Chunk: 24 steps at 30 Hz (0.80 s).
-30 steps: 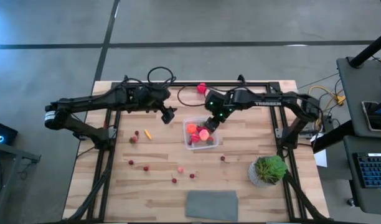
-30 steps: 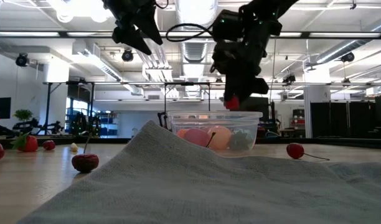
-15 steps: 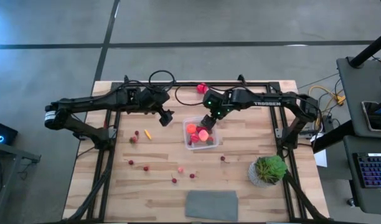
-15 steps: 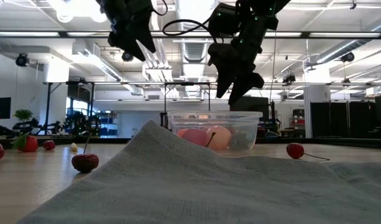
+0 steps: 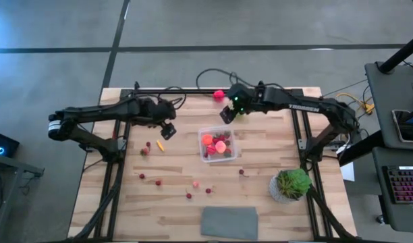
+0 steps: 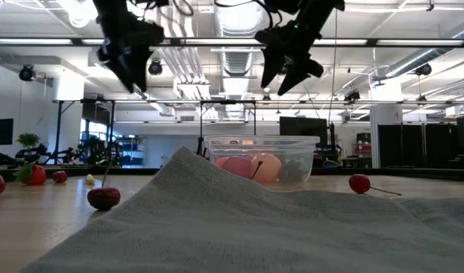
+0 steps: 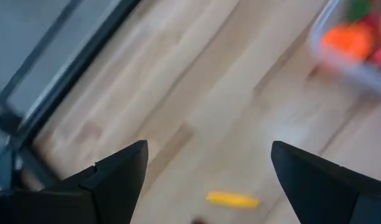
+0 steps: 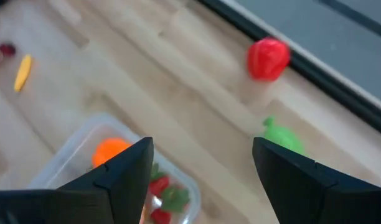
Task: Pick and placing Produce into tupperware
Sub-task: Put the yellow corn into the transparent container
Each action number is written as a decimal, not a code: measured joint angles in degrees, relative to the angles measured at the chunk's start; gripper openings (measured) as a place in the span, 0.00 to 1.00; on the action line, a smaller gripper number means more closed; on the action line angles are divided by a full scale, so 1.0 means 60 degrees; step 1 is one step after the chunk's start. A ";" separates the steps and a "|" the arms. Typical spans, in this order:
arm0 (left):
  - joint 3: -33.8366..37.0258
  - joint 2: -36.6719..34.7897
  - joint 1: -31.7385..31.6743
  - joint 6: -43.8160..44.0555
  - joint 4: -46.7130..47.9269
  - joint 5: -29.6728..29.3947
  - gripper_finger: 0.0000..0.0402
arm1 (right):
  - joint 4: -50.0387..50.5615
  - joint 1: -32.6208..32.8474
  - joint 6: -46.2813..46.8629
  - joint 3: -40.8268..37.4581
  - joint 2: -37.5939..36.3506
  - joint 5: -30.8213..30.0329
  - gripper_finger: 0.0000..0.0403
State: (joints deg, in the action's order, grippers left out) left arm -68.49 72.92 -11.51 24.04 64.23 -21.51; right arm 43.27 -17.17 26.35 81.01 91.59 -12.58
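Note:
The clear tupperware [image 5: 218, 144] stands mid-table with orange, pink, red and green produce in it; the low view shows the tupperware [image 6: 299, 161] behind the cloth. My right gripper [image 5: 227, 113] hangs open and empty over the wood beyond the tub's far edge, high above the table [image 6: 287, 76]. A red piece [image 8: 268, 59] and a green piece [image 8: 282, 138] lie ahead of it near the far rail. My left gripper [image 5: 167, 128] is open and empty, tipped down above a yellow piece [image 7: 233, 199] left of the tub.
Small red berries and pink pieces lie scattered on the near-left table [image 5: 158, 181], one berry [image 5: 241, 171] right of the tub. A potted plant [image 5: 291, 183] stands near right, a grey cloth [image 5: 229, 221] at the near edge. Black frame rails run along the table's sides.
My right gripper has opened over the tupperware and let a red piece go into it, then has risen and drawn back toward the far edge. My left gripper has moved toward the table's left, sunk a little and tipped further down.

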 joint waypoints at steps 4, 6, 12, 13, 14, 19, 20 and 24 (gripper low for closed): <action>0.0807 -0.0078 -0.0061 0.2332 0.0655 0.0247 0.81 | 0.0226 -0.0508 0.0416 -0.0008 -0.0388 -0.0027 0.66; 0.1339 -0.0102 -0.0090 0.3928 0.0567 0.0312 0.81 | 0.0353 -0.0775 0.0568 -0.0036 -0.0568 -0.0035 0.66; 0.3109 -0.0093 0.0155 0.6476 0.0166 0.1282 0.81 | 0.0620 -0.1292 0.0564 -0.0095 -0.0892 -0.0188 0.65; 0.3425 -0.0090 0.0246 0.6816 -0.0197 0.1464 0.81 | 0.0619 -0.1326 0.0539 -0.0095 -0.0907 -0.0186 0.65; 0.3695 -0.0098 0.0354 0.7122 -0.0580 0.1664 0.81 | 0.0616 -0.1355 0.0532 -0.0095 -0.0925 -0.0186 0.65; 0.4475 -0.0124 0.1098 0.8215 -0.2929 0.1939 0.81 | 0.0636 -0.1399 0.0444 -0.0102 -0.0903 -0.0184 0.66; 0.4553 -0.0106 0.1199 0.8401 -0.3268 0.1889 0.81 | 0.0644 -0.1399 0.0369 -0.0102 -0.0893 -0.0181 0.66; 0.4633 0.0227 0.1333 0.9080 -0.3508 0.1646 0.81 | 0.0659 -0.1395 0.0273 -0.0106 -0.0856 -0.0175 0.65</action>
State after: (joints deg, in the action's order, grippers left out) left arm -40.69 74.28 -3.51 78.52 43.18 -11.64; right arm 47.22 -25.54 27.99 80.38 86.46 -13.63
